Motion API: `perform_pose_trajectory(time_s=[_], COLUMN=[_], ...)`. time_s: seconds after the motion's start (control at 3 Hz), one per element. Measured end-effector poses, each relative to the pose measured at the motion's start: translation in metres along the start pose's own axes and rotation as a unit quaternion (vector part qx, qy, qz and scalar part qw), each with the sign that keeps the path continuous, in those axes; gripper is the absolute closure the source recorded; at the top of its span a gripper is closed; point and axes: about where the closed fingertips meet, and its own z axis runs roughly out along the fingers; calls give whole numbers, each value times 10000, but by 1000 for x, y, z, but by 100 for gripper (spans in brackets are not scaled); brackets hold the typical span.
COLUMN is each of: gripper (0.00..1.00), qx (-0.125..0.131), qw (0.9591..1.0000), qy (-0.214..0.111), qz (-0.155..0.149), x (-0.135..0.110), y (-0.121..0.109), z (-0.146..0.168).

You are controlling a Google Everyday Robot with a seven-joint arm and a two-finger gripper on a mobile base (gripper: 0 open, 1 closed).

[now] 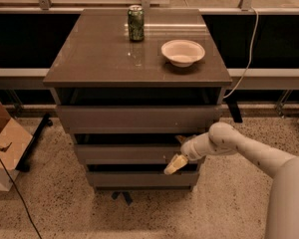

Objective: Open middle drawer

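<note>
The middle drawer (124, 154) is the shallow grey-brown front between the taller top drawer (134, 118) and the bottom drawer (139, 179) of a low cabinet. My gripper (177, 152) is at the right end of the middle drawer's front. One finger (181, 139) reaches into the dark gap above the panel. The pale finger (173, 165) lies across the front of the panel, pointing down and left. The panel's top edge sits between them. My white arm (239, 151) comes in from the lower right.
On the cabinet top (89, 59) stand a green can (135, 23) at the back and a white bowl (183, 52) at the right. A cardboard box (5, 143) sits on the floor at the left. A white cable (248, 59) hangs at the right.
</note>
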Motion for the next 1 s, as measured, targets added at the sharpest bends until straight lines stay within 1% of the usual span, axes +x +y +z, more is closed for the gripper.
perform_pose_trajectory(time_s=[0.33, 0.67, 1.0], gripper=[19, 42, 73], qx=[-140, -258, -430], qw=[9999, 9994, 9962], qy=[2, 224, 680], qz=[15, -109, -335], x=[0, 2, 9], y=[-4, 4, 29], z=[11, 12, 5])
